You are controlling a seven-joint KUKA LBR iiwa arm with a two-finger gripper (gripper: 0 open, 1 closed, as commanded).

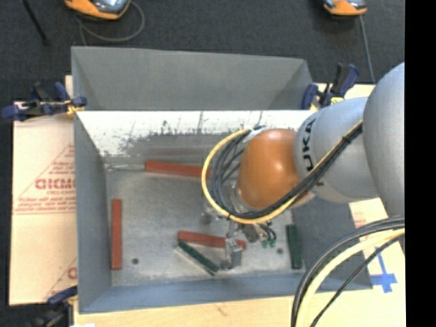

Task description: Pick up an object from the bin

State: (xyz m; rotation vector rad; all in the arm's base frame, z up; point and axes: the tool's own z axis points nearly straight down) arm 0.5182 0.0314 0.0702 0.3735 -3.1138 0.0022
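Where the gripper (233, 248) hangs low near the front wall of the bin (92, 182), its tip sits at the right end of a short red bar (199, 238). Whether it is open or closed cannot be told from this angle (the wrist's orange cover (269, 169) and the looped cables hide much of it). The short red bar lies roughly level across the floor, in front of centre. Just below it in the view a dark green bar (196, 258) lies tilted, its right end also reaching the gripper. The two bars are close, but whether they touch cannot be made out. To the right of the gripper, apart from it, a second dark green bar (293, 246) lies nearly upright in the view. Further out, a longer red bar (174, 169) lies along the foot of the back wall, and a third red bar (116, 234) lies lengthwise beside the left wall.
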